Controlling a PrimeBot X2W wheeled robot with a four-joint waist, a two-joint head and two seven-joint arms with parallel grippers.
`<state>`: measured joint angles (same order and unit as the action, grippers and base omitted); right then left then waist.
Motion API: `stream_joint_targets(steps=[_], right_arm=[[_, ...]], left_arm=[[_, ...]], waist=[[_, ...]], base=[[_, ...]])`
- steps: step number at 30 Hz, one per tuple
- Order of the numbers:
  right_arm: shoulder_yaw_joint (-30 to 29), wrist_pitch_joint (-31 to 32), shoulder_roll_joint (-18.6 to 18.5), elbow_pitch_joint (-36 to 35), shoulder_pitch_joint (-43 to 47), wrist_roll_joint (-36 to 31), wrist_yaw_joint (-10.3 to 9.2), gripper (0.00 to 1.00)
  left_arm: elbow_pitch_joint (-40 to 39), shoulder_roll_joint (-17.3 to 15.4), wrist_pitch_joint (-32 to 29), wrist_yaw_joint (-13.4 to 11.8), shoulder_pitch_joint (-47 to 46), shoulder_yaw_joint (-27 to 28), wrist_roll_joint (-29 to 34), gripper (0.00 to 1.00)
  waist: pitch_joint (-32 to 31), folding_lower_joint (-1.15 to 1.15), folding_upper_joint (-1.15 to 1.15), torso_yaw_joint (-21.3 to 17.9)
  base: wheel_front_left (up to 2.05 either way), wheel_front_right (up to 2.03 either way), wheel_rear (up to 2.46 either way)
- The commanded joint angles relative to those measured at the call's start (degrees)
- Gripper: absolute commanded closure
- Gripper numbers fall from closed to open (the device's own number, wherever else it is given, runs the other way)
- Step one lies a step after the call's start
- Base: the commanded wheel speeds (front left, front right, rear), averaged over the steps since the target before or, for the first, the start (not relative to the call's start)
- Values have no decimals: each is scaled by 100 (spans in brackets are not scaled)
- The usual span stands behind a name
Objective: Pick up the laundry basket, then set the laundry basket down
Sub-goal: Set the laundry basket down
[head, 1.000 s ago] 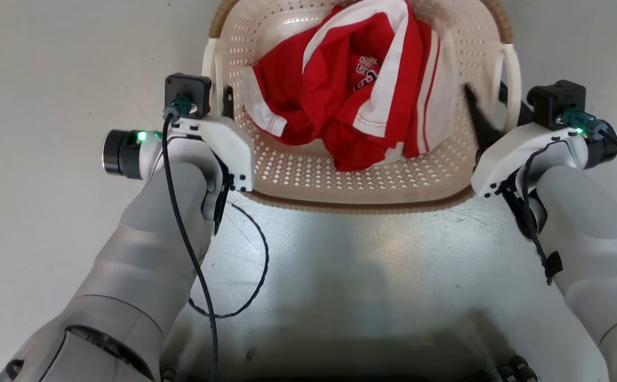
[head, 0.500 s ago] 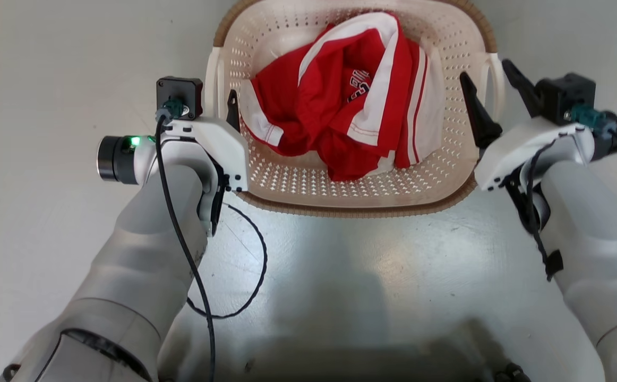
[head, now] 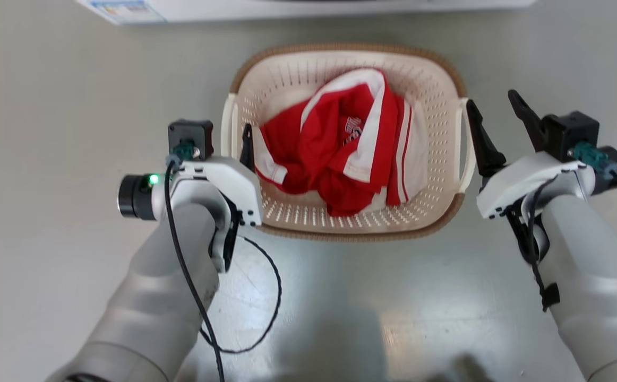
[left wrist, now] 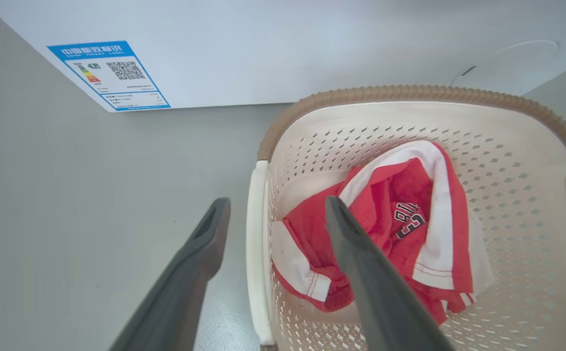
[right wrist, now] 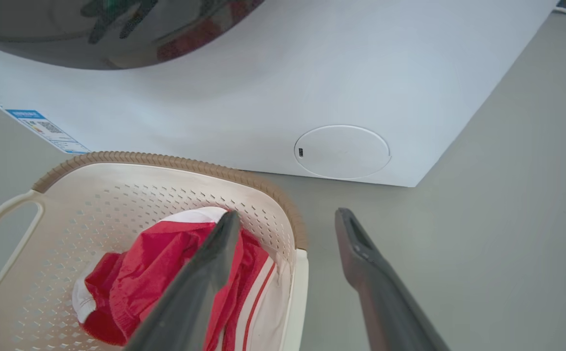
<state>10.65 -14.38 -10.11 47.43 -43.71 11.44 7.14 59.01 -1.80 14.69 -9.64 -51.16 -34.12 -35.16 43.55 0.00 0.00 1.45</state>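
Note:
The laundry basket (head: 340,49) stands on the grey floor, cream with a brown rim, and holds a red and white garment (head: 340,154). My left gripper (head: 226,132) is open at the basket's left handle (left wrist: 254,234). In the left wrist view this gripper (left wrist: 278,202) has one finger outside the handle and the other over the garment (left wrist: 395,195). My right gripper (head: 490,100) is open at the right handle (head: 466,154). In the right wrist view that gripper (right wrist: 288,214) straddles the handle (right wrist: 300,292). Neither gripper pinches anything.
A white washing machine (head: 287,8) stands just beyond the basket, with a blue label (left wrist: 110,73) at its lower corner and a round cover (right wrist: 341,151) on its front. A black cable (head: 266,297) loops down from my left arm. Bare floor lies to both sides.
Both grippers have opened and let go of the basket's handles. The head camera has pulled back, so the basket looks smaller and the machine's foot has come into view.

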Motion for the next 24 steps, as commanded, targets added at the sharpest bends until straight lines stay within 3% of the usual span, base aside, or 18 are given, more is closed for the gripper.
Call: stream_joint_targets(steps=[1, 10, 24], right_arm=[[-5, -62, 103, -192, 338, -68, 35, 0], [-437, -62, 183, -763, 1017, -459, 35, 0], [-626, -62, 226, -1467, 2044, -751, 35, 0]], left_arm=[[-190, -142, 30, -38, 275, 197, 84, 0], [-1007, -247, 30, 93, 1240, 870, 650, 0], [-2193, -266, 30, 425, 2770, 1982, 1312, 0]], waist=[[-308, 0, 0, 9], [-1419, 0, 0, -62], [-3016, 0, 0, -193]], base=[[0, 0, 0], [0, 0, 0], [0, 0, 0]])
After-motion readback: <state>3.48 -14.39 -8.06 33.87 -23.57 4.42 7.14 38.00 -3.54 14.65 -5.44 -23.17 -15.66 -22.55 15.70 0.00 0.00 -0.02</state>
